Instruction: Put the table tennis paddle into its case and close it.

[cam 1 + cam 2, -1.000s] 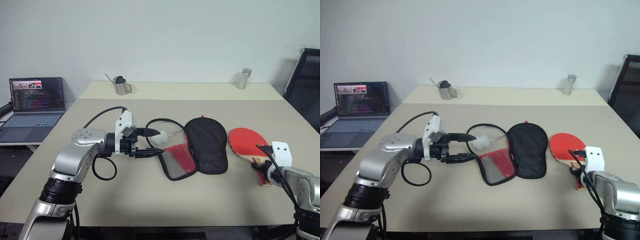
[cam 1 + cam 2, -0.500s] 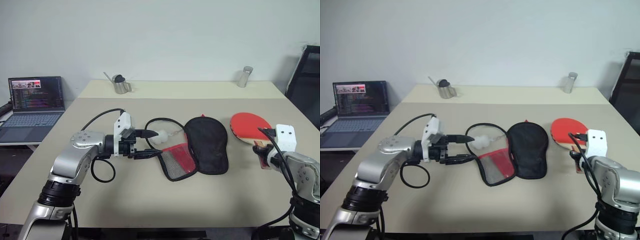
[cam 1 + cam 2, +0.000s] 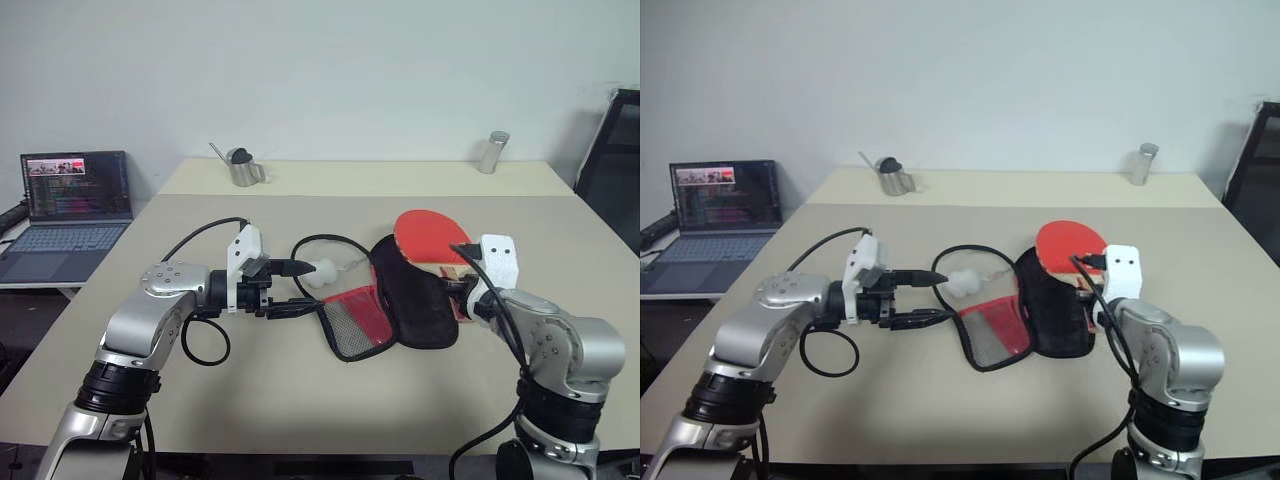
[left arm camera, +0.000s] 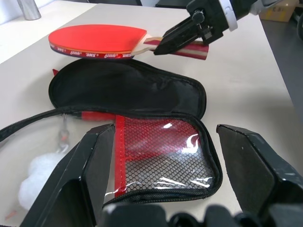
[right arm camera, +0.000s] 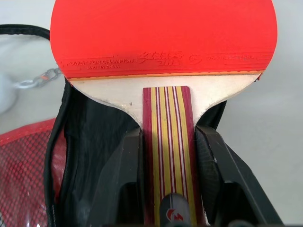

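Paddle [image 3: 432, 238] clamped by its handle in right tool [image 5: 168, 156], red face held above black half of case [image 3: 415, 290] on counter [image 3: 300, 390], long axis pointing away from the robot. Case mouth lies toward left tool [image 3: 300, 287], released and empty, flanking the mesh flap [image 4: 161, 158].

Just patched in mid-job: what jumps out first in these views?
The red paddle, gripped by its handle in the right gripper, held just above the case at mid-table. The case lies unzipped, its red mesh flap folded open toward the left gripper, which hovers open beside it.
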`<state>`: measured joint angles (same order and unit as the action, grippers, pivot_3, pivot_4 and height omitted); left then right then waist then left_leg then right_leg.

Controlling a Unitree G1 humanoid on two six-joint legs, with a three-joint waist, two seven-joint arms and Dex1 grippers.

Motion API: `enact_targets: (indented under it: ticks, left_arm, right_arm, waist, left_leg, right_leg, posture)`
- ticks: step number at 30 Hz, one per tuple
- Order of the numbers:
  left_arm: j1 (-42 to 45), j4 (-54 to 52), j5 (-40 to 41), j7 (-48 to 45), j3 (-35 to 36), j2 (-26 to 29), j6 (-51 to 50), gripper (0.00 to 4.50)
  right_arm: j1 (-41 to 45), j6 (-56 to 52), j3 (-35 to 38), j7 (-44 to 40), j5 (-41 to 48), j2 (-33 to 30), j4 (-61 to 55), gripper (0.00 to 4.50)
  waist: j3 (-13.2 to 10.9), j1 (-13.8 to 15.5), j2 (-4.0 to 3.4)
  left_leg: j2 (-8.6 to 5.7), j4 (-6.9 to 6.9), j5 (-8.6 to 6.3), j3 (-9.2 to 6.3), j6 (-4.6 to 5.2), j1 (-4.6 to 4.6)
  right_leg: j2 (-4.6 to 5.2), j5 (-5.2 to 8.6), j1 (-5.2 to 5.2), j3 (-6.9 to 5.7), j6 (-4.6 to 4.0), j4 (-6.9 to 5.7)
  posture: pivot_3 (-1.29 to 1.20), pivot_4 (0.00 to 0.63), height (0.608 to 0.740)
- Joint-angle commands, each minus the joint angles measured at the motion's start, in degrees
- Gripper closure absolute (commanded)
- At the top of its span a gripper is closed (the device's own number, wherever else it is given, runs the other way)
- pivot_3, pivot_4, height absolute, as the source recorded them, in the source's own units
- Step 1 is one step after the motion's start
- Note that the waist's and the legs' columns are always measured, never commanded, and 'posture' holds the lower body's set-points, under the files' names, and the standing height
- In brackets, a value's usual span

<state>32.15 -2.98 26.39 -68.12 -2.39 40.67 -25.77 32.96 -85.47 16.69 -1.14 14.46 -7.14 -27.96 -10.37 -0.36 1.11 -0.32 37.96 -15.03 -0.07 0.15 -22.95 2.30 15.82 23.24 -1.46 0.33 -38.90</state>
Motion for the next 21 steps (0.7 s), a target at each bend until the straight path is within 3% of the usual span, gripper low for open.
enact_targets:
  ticks: [1,21]
  left_arm:
    - [0.58,-2.05,0.13,0.28,1.2,0.48,0.92,0.76]
    - [0.44,-1.79,-0.08,0.59,1.5,0.3,1.49,0.76]
  right_arm:
    - [-0.35,6.1,-2.4,0.74,-1.15,1.44,1.25,3.4]
    - [-3.7,17.61,-9.69,2.51,-4.68,5.41,11.47,3.4]
  waist:
    - [0.0,-0.16,0.0]
    - [0.0,-1.2,0.0]
  left_leg:
    - [0.0,0.0,0.0,0.04,0.0,0.03]
    - [0.03,-0.01,0.0,0.16,0.0,0.04]
  right_leg:
    - [-0.01,0.0,0.01,0.05,0.0,-0.02]
    - [-0.04,0.0,0.08,0.18,0.0,-0.07]
  posture:
    - [0.0,0.15,0.74]
    - [0.0,0.15,0.74]
